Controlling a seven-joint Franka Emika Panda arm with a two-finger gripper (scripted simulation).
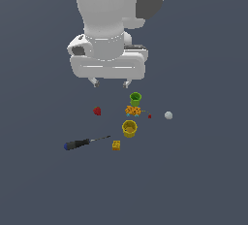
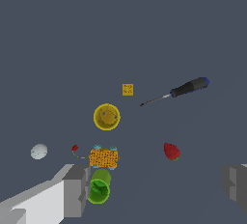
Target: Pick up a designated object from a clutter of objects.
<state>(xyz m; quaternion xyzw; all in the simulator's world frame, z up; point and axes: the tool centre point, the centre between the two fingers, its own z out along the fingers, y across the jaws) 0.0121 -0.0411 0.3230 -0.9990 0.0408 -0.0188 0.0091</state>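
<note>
The green cup [image 1: 135, 98] stands upright on the grey floor at the far end of the clutter; in the wrist view [image 2: 99, 187] it lies just beside one finger [image 2: 72, 191]. My gripper [image 1: 111, 84] is open and empty, hanging above the floor, with the cup below it and slightly toward the exterior view's right. In the wrist view the gripper [image 2: 154, 189] has its fingers wide apart. The orange spotted lump [image 1: 133, 110] sits right next to the cup, also in the wrist view [image 2: 103, 158]. The yellow cup [image 1: 129, 128] stands beyond the lump, also in the wrist view [image 2: 106, 117].
A red strawberry piece [image 1: 97, 111] lies to the exterior view's left, a white ball [image 1: 168, 115] to its right, and a tiny red piece [image 1: 149, 116] between ball and lump. A yellow block [image 1: 116, 145] and a dark-handled screwdriver [image 1: 77, 143] lie nearer the front.
</note>
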